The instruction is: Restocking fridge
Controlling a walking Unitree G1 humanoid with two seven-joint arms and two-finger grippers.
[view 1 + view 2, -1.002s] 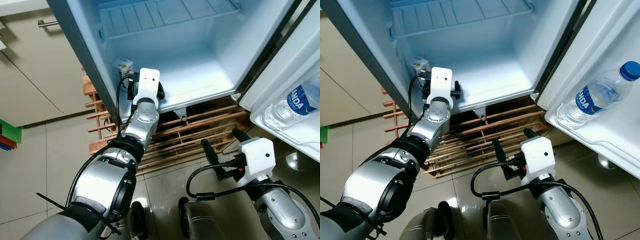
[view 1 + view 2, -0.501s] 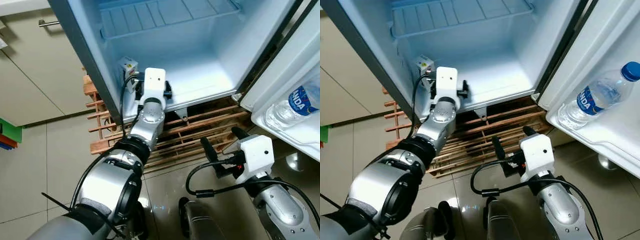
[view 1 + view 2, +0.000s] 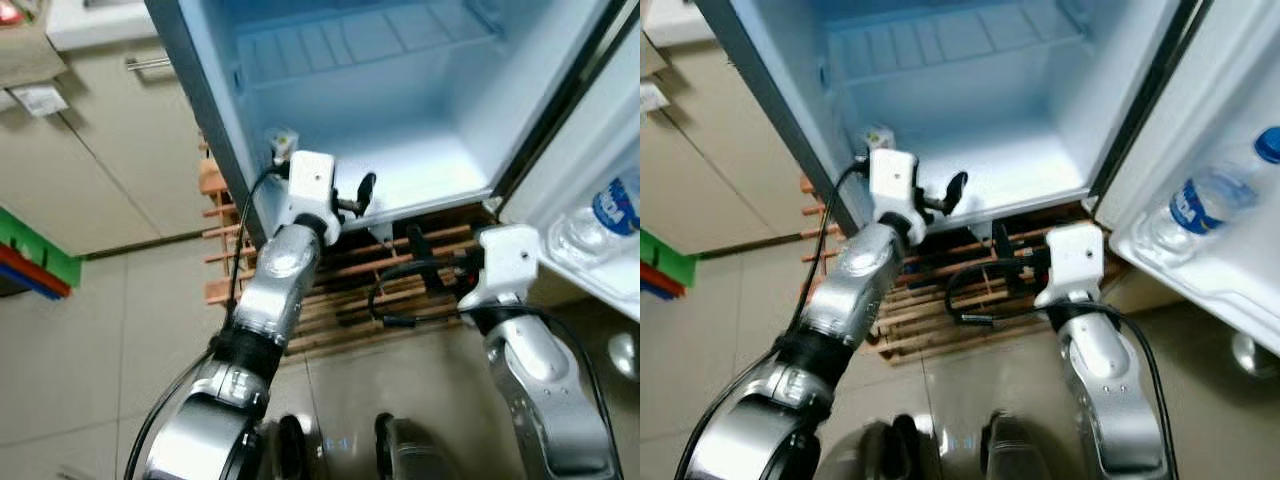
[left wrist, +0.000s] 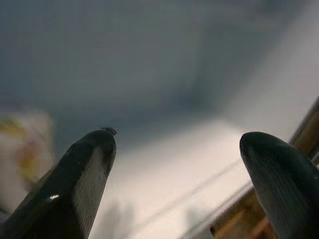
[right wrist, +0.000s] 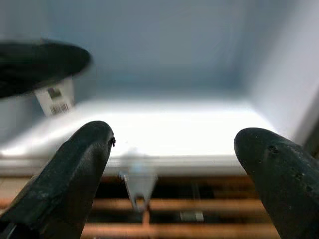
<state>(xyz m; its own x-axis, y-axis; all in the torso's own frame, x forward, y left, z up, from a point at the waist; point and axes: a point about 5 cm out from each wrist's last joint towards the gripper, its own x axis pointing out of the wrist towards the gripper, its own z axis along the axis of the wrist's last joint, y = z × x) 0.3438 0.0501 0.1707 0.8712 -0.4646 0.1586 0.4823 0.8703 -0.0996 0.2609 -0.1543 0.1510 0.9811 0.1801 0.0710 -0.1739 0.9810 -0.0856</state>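
The open fridge (image 3: pixel 420 150) has a bare white floor and a wire shelf (image 3: pixel 360 35) above it. A small white box (image 3: pixel 877 137) with a label stands in its front left corner, a pale blur (image 4: pixel 25 144) in the left wrist view. My left gripper (image 3: pixel 358 195) hangs open over the front of the fridge floor, right of the box, holding nothing. My right gripper (image 3: pixel 420 255) is open and empty too, low in front of the fridge's bottom edge, pointing inward (image 5: pixel 174 139). A water bottle (image 3: pixel 1200 200) with a blue cap stands in the door shelf on the right.
The fridge stands on a wooden slat pallet (image 3: pixel 400 300). Its open door (image 3: pixel 1230 150) juts out on the right. Beige cabinets (image 3: pixel 90 170) with a handle are on the left. Glossy tile floor (image 3: pixel 80 360) lies below, with coloured items (image 3: pixel 35 270) at the far left.
The camera has shifted. My left gripper has swung right, away from the small box. My right arm has moved closer to the fridge's bottom edge.
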